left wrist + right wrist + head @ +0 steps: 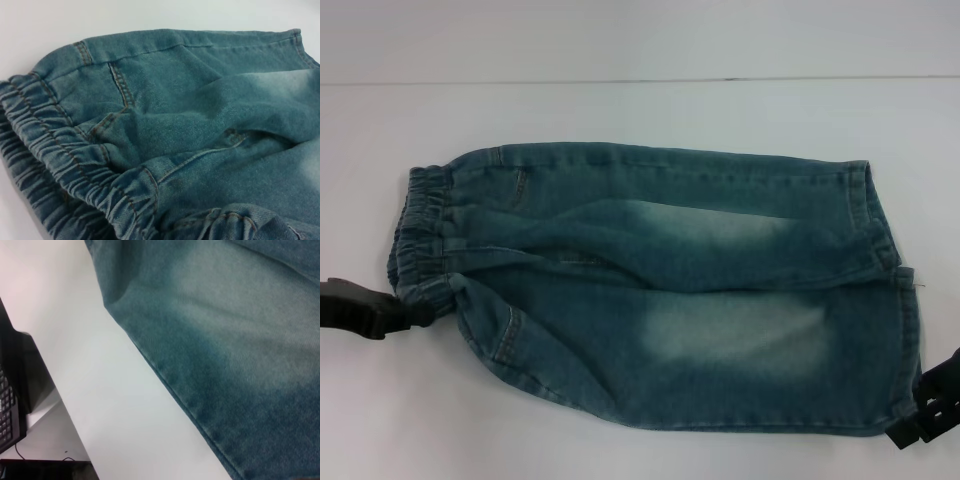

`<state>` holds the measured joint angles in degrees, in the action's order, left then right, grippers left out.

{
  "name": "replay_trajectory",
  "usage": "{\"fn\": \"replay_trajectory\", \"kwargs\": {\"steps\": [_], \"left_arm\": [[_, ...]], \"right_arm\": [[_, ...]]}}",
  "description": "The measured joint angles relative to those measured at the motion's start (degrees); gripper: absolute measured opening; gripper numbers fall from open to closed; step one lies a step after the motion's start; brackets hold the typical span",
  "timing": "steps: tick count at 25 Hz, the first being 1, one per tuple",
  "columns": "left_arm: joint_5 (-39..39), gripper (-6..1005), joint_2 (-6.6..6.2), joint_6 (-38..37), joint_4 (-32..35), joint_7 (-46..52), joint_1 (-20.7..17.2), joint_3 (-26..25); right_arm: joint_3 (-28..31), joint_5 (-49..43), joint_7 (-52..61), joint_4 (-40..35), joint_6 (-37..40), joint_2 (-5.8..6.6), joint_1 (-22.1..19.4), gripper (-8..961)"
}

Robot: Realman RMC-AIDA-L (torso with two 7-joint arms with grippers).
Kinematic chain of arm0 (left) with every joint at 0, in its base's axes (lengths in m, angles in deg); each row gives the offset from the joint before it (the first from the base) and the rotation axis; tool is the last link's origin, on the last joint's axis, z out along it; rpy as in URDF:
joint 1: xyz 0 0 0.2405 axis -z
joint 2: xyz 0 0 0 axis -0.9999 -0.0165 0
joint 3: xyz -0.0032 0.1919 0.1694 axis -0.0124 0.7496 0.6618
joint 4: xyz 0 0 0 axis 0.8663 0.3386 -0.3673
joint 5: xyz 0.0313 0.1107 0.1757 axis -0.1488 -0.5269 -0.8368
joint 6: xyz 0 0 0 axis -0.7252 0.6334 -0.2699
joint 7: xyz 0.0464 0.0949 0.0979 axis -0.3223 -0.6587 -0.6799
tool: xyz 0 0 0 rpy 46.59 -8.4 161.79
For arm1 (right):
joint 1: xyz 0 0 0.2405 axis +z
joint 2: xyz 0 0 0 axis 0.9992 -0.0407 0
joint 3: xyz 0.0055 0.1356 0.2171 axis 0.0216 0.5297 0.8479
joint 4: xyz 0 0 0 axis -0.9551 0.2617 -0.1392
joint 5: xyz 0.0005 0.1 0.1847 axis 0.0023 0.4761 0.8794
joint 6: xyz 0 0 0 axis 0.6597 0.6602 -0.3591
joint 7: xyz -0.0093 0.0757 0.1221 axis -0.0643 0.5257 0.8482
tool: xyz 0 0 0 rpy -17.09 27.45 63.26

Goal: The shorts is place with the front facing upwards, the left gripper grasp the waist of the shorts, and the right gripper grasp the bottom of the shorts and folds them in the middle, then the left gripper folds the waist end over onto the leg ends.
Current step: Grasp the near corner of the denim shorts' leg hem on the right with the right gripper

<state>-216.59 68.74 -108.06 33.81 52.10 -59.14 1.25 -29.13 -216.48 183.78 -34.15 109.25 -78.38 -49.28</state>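
Two black robot claws are working at opposite ends of the garment. At about eight o'clock in the head view, the left gripper (408, 312) is meeting the near corner of the gathered elastic waist (420, 235); it appears to be pinching the band, though only one fingertip is in sight, so I cannot tell for sure. At about four o'clock, the right gripper (920, 420) is touching the near corner of the bottom (905, 330), the stitched hem; its fingers are in sight, open.

Between them, the small blue-green faded denim shorts (660, 290) are lying flat on the white table (640, 110), long axis running nine to three. Judging by this, the garment is spreading toward twelve o'clock from both claws, so the lengthwise fold would be carrying the near edge away from the robot.
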Motion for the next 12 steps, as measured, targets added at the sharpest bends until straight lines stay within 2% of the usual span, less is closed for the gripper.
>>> {"fn": "replay_trajectory", "kwargs": {"steps": [12], "left_arm": [[0.0,59,-0.18,0.0,-0.01,0.17,0.29,-0.01]], "right_arm": [[-0.41,-0.29,0.41,-0.14,-2.74,-0.54,-0.05,588]]}}
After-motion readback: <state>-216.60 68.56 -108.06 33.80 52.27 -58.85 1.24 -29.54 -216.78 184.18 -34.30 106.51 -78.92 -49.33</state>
